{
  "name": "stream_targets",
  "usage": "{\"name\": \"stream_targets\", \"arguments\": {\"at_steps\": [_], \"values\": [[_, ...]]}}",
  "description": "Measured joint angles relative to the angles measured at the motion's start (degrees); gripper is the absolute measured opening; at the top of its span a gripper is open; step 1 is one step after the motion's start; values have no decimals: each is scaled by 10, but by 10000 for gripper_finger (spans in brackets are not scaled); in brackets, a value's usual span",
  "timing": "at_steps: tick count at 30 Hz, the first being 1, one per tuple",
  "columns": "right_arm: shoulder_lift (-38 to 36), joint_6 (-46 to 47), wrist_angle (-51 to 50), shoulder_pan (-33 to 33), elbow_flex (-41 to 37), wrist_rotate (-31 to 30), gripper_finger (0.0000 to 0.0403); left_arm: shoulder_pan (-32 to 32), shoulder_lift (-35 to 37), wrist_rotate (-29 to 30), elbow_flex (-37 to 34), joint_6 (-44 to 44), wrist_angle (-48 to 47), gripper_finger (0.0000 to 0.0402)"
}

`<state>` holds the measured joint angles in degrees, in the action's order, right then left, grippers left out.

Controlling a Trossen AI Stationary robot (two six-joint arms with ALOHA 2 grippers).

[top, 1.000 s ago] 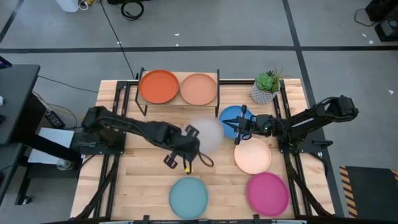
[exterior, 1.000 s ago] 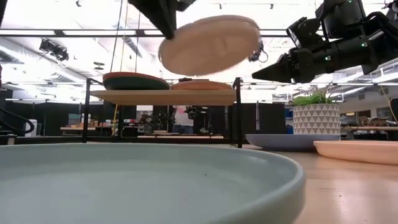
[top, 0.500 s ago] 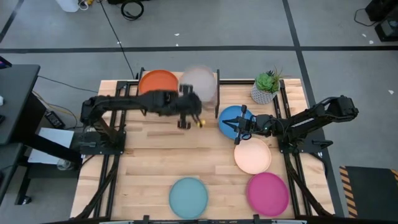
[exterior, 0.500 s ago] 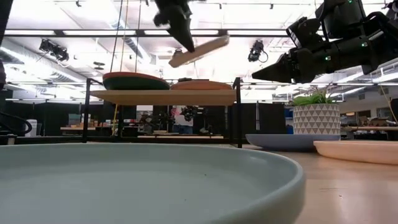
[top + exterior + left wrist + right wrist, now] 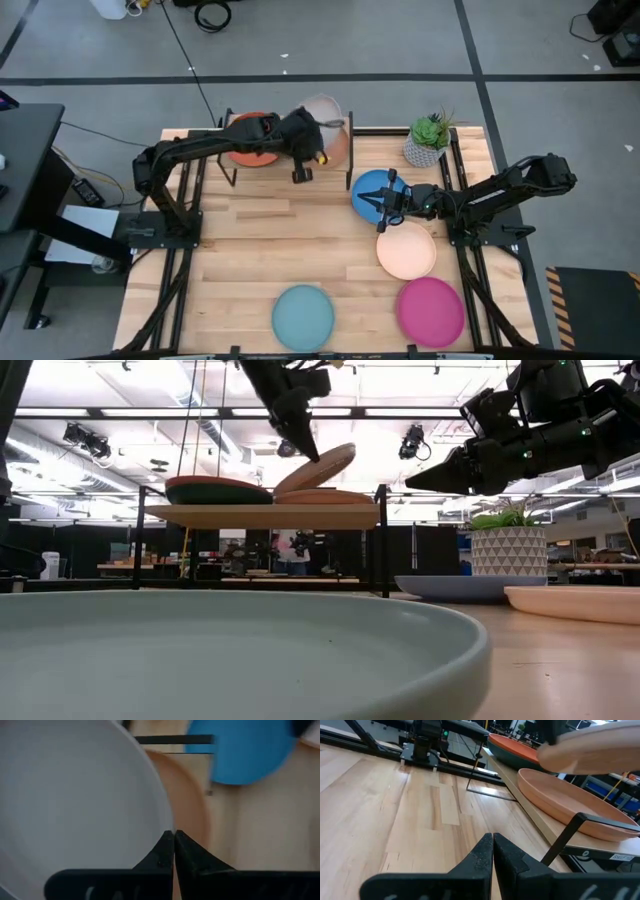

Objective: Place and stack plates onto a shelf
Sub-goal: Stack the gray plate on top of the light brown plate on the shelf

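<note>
1. The left gripper [image 5: 305, 150] reaches over the shelf [image 5: 262, 517], a thin light-wood board on slim black metal legs at the far side of the table [image 5: 240, 250]. Its dark fingers are pinched tight on the rim of a smooth, pale grey plate [image 5: 75, 805], held tilted above the tan plate [image 5: 325, 497].
2. On the shelf an orange plate [image 5: 245, 150] lies on a dark teal one [image 5: 215, 498] at the left; the tan plate lies at the right.
3. The table is slatted pale wood with black rails down both sides. Beyond it is grey floor, and the low view shows a bright room with ceiling lights.
4. A light blue plate [image 5: 303, 316] sits at the near edge.
5. A blue plate [image 5: 375, 192], a cream plate [image 5: 406, 250] and a magenta plate [image 5: 431, 309] lie on the right half. That makes eight round shallow plates.
6. The right gripper [image 5: 383, 205] hovers at the blue plate, fingers closed together and holding nothing.
7. A potted plant [image 5: 428, 140] stands at the far right.
</note>
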<state>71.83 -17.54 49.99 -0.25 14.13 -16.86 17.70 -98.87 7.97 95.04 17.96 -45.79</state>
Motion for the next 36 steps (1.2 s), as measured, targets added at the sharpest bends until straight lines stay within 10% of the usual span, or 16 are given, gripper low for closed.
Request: {"name": "stream_targets", "arguments": {"at_steps": [28, 36], "values": [[0, 0, -3, 0, 0, 19, 20, -33, -28, 14, 0, 53, -48, 16], [0, 0, -2, 0, 0, 19, 20, -31, -28, 15, 0, 36, -46, 92]]}}
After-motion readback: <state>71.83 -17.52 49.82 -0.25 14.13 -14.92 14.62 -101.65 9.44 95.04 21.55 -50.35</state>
